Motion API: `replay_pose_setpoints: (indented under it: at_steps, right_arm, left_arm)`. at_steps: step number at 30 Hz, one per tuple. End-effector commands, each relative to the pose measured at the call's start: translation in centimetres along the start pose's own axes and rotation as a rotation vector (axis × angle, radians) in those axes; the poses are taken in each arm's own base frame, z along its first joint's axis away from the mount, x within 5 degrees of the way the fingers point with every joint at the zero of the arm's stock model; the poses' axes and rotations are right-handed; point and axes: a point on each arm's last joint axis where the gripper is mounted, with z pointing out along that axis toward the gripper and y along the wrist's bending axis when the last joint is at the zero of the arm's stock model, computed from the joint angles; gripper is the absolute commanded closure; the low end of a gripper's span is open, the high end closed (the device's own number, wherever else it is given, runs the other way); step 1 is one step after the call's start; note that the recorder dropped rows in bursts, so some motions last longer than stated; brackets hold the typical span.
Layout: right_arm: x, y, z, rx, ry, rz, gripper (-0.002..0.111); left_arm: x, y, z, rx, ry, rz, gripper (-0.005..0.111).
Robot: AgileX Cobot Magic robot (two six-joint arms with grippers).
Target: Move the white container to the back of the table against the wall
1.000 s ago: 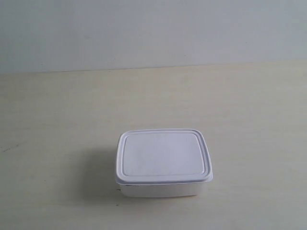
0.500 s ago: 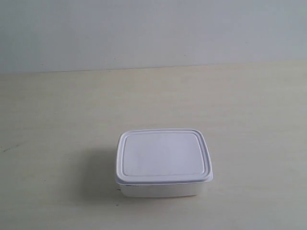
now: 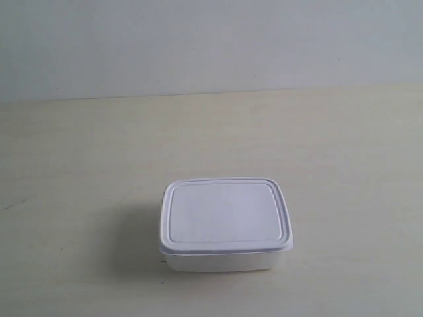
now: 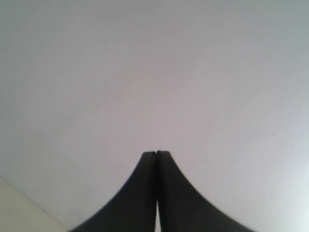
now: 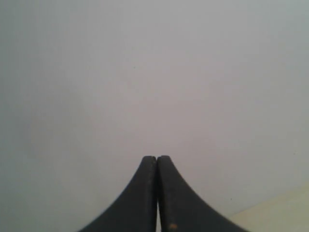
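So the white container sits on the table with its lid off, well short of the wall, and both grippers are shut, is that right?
Not quite: the exterior view shows the lid on. Otherwise yes: the white container sits on the table, well short of the wall, and the left gripper and right gripper are shut.

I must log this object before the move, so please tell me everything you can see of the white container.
The white container is a small rectangular box with rounded corners, plastic by its look. A flat white lid with a raised rim sits closed on it and overhangs the body slightly. It stands upright on the table, well apart from the wall. Only the table touches it.
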Motion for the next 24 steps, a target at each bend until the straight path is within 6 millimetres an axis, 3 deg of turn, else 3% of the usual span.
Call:
replay_pose_setpoints:
  at_steps: [1, 8, 14, 20, 24]
  right_arm:
    - [0.9, -0.4, 0.6, 0.034, 0.092, 0.030, 0.108]
    - [0.4, 2.5, 3.2, -0.099, 0.378, -0.003, 0.108]
    - [-0.1, 4.0, 6.4, -0.136, 0.635, -0.039, 0.108]
    - [-0.8, 5.0, 9.4, -0.189, 0.709, 0.028, 0.108]
    - [-1.2, 5.3, 11.3, -0.201, 0.733, 0.040, 0.108]
  left_arm:
    - [0.1, -0.2, -0.1, 0.039, 0.024, -0.020, 0.107]
    - [0.9, -0.7, -0.2, 0.104, 0.118, 0.021, 0.107]
    - [1.2, -3.1, -0.3, 0.268, 0.231, 0.069, 0.107]
    - [0.4, -6.8, 1.6, 0.345, 0.369, 0.074, 0.107]
    - [0.8, -7.9, 4.1, 0.328, 0.482, 0.104, 0.107]
